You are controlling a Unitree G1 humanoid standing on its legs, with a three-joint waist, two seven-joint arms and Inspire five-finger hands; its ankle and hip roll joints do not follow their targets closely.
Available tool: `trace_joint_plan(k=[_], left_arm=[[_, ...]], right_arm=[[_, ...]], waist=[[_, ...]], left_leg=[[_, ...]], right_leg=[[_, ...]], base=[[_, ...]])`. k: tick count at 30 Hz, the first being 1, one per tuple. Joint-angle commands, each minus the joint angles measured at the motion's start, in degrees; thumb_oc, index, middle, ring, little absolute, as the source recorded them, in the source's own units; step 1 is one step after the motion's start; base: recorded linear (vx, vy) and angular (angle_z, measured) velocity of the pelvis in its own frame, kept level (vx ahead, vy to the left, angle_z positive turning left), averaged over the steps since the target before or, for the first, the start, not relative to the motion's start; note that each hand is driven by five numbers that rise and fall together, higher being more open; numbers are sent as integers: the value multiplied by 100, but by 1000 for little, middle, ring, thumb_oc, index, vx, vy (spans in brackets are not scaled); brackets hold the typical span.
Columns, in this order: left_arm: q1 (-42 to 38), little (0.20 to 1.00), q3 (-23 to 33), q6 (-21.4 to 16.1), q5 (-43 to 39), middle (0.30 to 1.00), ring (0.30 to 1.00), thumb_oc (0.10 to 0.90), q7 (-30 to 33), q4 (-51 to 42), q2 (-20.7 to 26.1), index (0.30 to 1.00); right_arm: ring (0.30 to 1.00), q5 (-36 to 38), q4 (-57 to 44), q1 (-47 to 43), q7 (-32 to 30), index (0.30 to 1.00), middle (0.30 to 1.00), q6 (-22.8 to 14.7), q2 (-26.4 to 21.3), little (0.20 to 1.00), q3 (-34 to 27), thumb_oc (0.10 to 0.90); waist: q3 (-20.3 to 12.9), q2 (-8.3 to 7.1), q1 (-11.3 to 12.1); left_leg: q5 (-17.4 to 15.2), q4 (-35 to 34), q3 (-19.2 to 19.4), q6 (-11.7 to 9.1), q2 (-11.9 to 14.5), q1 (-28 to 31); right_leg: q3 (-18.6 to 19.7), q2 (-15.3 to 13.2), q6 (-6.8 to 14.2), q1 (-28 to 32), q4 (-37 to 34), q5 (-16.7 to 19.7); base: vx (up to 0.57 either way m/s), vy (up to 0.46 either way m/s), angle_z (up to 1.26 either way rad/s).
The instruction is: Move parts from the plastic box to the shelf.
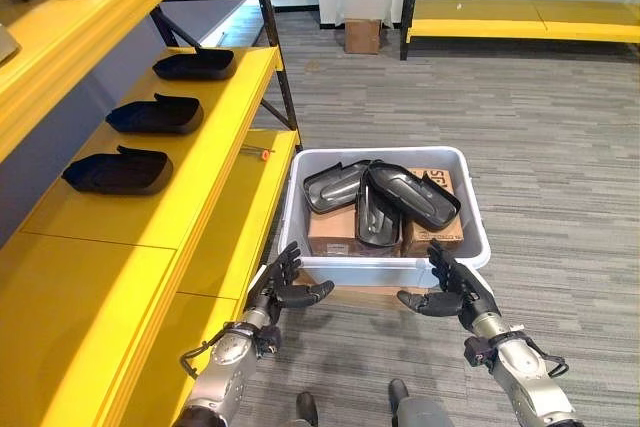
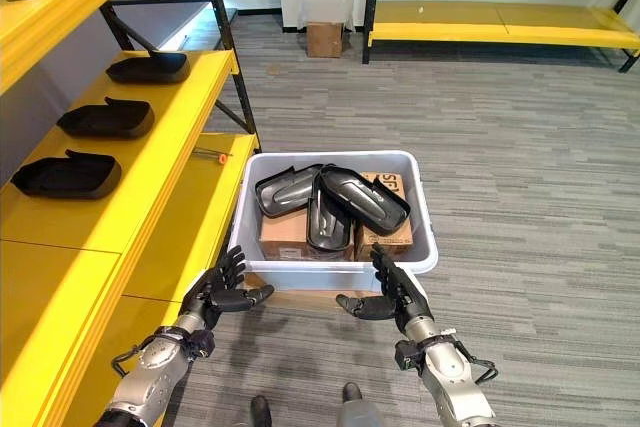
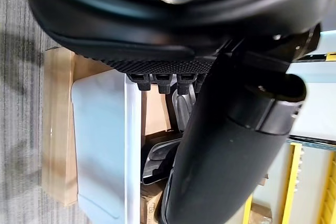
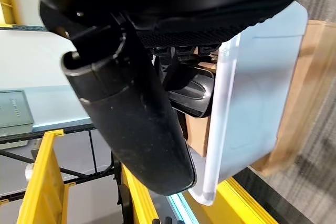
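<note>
Nearest the robot, left hand (image 1: 285, 287) and right hand (image 1: 455, 290) hang just short of the near wall of the plastic box (image 1: 385, 269), one at each near corner, fingers spread and relaxed, thumbs turned inward, holding nothing. The box sits at 12 o'clock from both hands, on a cardboard carton on the floor. Inside, three black parts (image 1: 412, 195) lie piled on two brown cartons (image 1: 332, 230); the top part's long axis runs from 10 to 4 o'clock and its low end points toward the right hand, so the right hand looks nearer to it; judged, not certain. The other two parts lie closer to the left hand's side. At 9 to 11 o'clock from the box, the yellow shelf (image 1: 200, 162) holds three more black parts in a row. Far at 12 o'clock a small cardboard box (image 1: 362, 35) stands by the wall.
</note>
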Motion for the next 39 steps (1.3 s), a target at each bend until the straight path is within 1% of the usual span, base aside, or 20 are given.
trace_joint_plan(k=[1, 3, 6, 7, 8, 13, 19, 23, 24, 27, 29, 30, 31, 32, 33, 34, 35, 36, 37, 39], left_arm=[[-329, 1000, 31, -783, 93, 1000, 1000, 900, 15, -346, 300, 1000], [-310, 1000, 39, -765, 101, 1000, 1000, 900, 25, -384, 309, 1000], [-273, 1000, 56, -816, 85, 1000, 1000, 900, -3, -446, 347, 1000], [-246, 1000, 76, -838, 55, 1000, 1000, 900, -9, -469, 348, 1000], [-234, 1000, 82, -859, 30, 1000, 1000, 900, -5, -493, 357, 1000], [-187, 1000, 141, -984, 54, 1000, 1000, 900, 14, -592, 380, 1000], [-63, 1000, 146, -950, -19, 1000, 1000, 900, 103, -612, 374, 1000], [-17, 1000, 126, -1008, -184, 1000, 1000, 900, 99, -533, 349, 1000], [-128, 1000, 24, -1118, -198, 1000, 1000, 900, -16, -495, 267, 1000], [-206, 1000, -127, -994, -93, 1000, 1000, 900, -117, -596, 253, 1000], [-290, 1000, -300, -878, -51, 1000, 1000, 900, -719, -586, 353, 1000], [-301, 1000, -365, -841, -118, 1000, 1000, 900, -809, -597, 393, 1000], [-415, 1000, -520, -705, -284, 1000, 1000, 900, -1133, -617, 513, 1000], [-527, 1000, -665, -684, -189, 1000, 1000, 900, -1175, -592, 572, 1000], [-565, 1000, -716, -692, -177, 1000, 1000, 900, -1200, -573, 600, 1000], [-585, 1000, -753, -672, -188, 1000, 1000, 900, -1229, -570, 626, 1000], [-583, 1000, -794, -651, -246, 1000, 1000, 900, -1237, -599, 678, 1000], [-590, 1000, -818, -643, -329, 1000, 1000, 900, -1239, -645, 796, 1000], [-593, 1000, -810, -643, -339, 1000, 1000, 900, -1245, -646, 812, 1000], [-663, 1000, -811, -653, -349, 1000, 1000, 900, -1262, -697, 916, 1000]], right_arm=[[1000, -40, -168, -342, -216, 1000, 1000, -526, 55, 1000, 23, 900], [1000, -85, -183, -344, -256, 1000, 1000, -565, 53, 1000, 4, 900], [1000, -75, -300, -358, -411, 1000, 1000, -786, 25, 1000, -69, 900], [1000, -28, -377, -379, -445, 1000, 1000, -932, 3, 1000, -105, 900], [1000, 17, -480, -387, -442, 1000, 1000, -956, -17, 1000, -133, 900], [1000, 84, -1595, -478, -583, 1000, 1000, -1282, -142, 1000, -325, 900], [1000, 121, -2260, -724, -882, 1000, 1000, -1551, -308, 1000, -663, 900], [1000, 291, -2560, -923, -943, 1000, 1000, -1559, -494, 1000, -856, 900], [1000, 32, -2652, -1109, -1027, 1000, 1000, -1481, -595, 1000, -1038, 900], [1000, 34, -2394, -1517, -855, 1000, 1000, -1326, -797, 1000, -1164, 900], [1000, -94, -2178, -1804, -938, 1000, 1000, -1310, -964, 1000, -1184, 900], [1000, -103, -2111, -1881, -974, 1000, 1000, -1319, -1008, 1000, -1181, 900], [1000, -172, -1930, -2115, -1168, 1000, 1000, -1311, -1111, 1000, -1167, 900], [1000, -219, -1803, -2287, -1172, 1000, 1000, -1348, -1081, 1000, -1161, 900], [1000, -276, -1772, -2353, -1149, 1000, 1000, -1360, -1071, 1000, -1166, 900], [1000, -356, -1756, -2395, -1158, 1000, 1000, -1361, -1071, 1000, -1177, 900], [1000, -393, -1735, -2454, -1113, 1000, 1000, -1267, -1075, 1000, -1185, 900], [1000, -667, -1640, -2676, -1119, 1000, 1000, -1179, -1055, 1000, -1096, 900], [1000, -726, -1624, -2722, -1128, 1000, 1000, -1168, -1047, 1000, -1075, 900], [1000, -843, -1594, -3023, -1161, 1000, 1000, -1019, -1095, 1000, -952, 900]], waist=[[-318, -195, 52], [-319, -206, 48], [-316, -233, 36], [-320, -238, 29], [-315, -243, 24], [-299, -262, -23], [-354, -291, 32], [-377, -333, 87], [-424, -395, 126], [-496, -469, 216], [-549, -556, 306], [-544, -577, 329], [-475, -620, 395], [-341, -604, 415], [-282, -598, 413], [-255, -597, 403], [-204, -599, 389], [-143, -614, 389], [-132, -612, 389], [-70, -674, 386]], left_leg=[[-1009, 615, 124, 176, 95, -166], [-1014, 612, 132, 178, 105, -149], [-1047, 659, 163, 185, 112, -144], [-1058, 658, 179, 186, 104, -131], [-1061, 657, 185, 190, 101, -126], [-1094, 613, 265, 211, 71, -80], [-1116, 588, 279, 189, 50, -64], [-1133, 610, 278, 176, 49, -89], [-1173, 634, 283, 174, 49, -78], [-1224, 636, 294, 181, 12, -38], [-1305, 742, 299, 231, -31, -102], [-1336, 802, 282, 259, -47, -149], [-1425, 1039, 230, 400, -79, -324], [-1533, 1255, 111, 553, -112, -380], [-1561, 1303, 69, 606, -126, -388], [-1547, 1304, 45, 628, -136, -401], [-1550, 1289, 32, 620, -138, -370], [-1566, 1231, 68, 533, -90, -296], [-1568, 1218, 79, 514, -71, -279], [-1618, 1056, 146, 397, 47, -131]], right_leg=[[-760, -414, -50, 144, 235, -523], [-749, -411, -49, 156, 226, -522], [-698, -398, -54, 176, 204, -518], [-672, -395, -43, 193, 170, -503], [-656, -395, -39, 194, 158, -491], [-534, -393, -2, 188, 64, -429], [-486, -404, 32, 241, -85, -370], [-487, -415, 40, 252, -146, -337], [-518, -449, 68, 301, -236, -283], [-578, -526, 146, 383, -403, -160], [-625, -615, 223, 372, -386, -110], [-626, -638, 240, 340, -310, -120], [-730, -699, 250, 171, 180, -240], [-771, -827, 235, -185, 1162, -171], [-726, -865, 233, -372, 1566, -80], [-677, -869, 220, -490, 1647, 19], [-612, -863, 217, -583, 1559, 143], [-569, -914, 255, -690, 1014, 324], [-570, -916, 268, -690, 894, 367], [-498, -1059, 569, -896, -156, 1007]], base=[[1, -27, -6], [-3, -21, -8], [-11, -9, -5], [-7, 4, -4], [-14, 7, -4], [-25, 33, -5], [-3, 43, -9], [3, 94, -1], [40, 213, -1], [34, 228, -3], [-13, 237, 3], [-83, 298, 6], [-97, 317, 3], [-84, 318, 1], [-22, 153, -5], [32, 17, -12], [74, -158, -29], [73, -193, -36], [112, -389, -37], [143, -510, -23]])
